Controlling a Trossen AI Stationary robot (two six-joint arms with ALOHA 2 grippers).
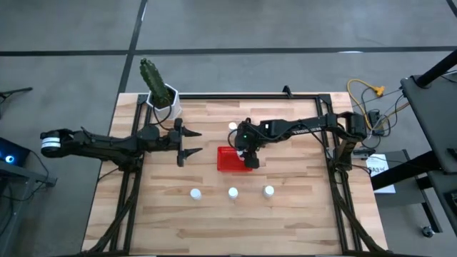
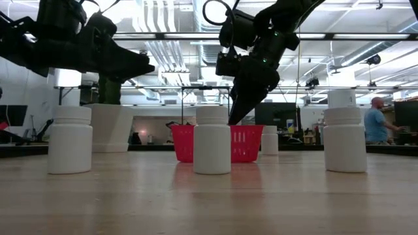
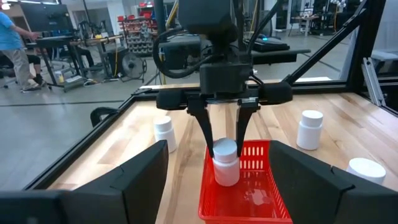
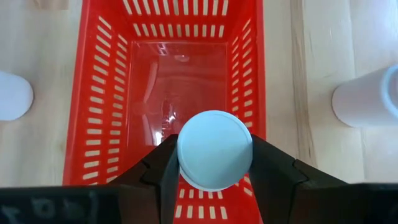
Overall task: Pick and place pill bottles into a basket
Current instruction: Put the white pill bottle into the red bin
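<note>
The red basket point(image 1: 227, 160) sits on the table's middle. My right gripper point(image 1: 250, 158) slants down over the basket's right end, shut on a white pill bottle point(image 3: 226, 164). Three more bottles stand upright in a row near the front edge point(image 1: 195, 193), point(image 1: 233, 192), point(image 1: 268, 190), and one stands behind the basket point(image 1: 233, 127). My left gripper point(image 1: 190, 143) hangs open and level, left of the basket, touching nothing. My right gripper pinches the bottle between its two fingers, one on each side of the round cap point(image 4: 214, 149). The fingers point(image 3: 241, 127) come from above, slanting down from the table's right. The bottle hangs upright with its lower body point(image 3: 227, 177) below the basket's rim; whether it touches the floor, I cannot tell.
A white plant pot with a green cactus point(image 1: 161, 96) stands at the table's far left corner. A black frame rail point(image 1: 250, 96) runs along the far edge. In the low view the front-row bottles point(image 2: 212, 139) stand before the basket point(image 2: 247, 143).
</note>
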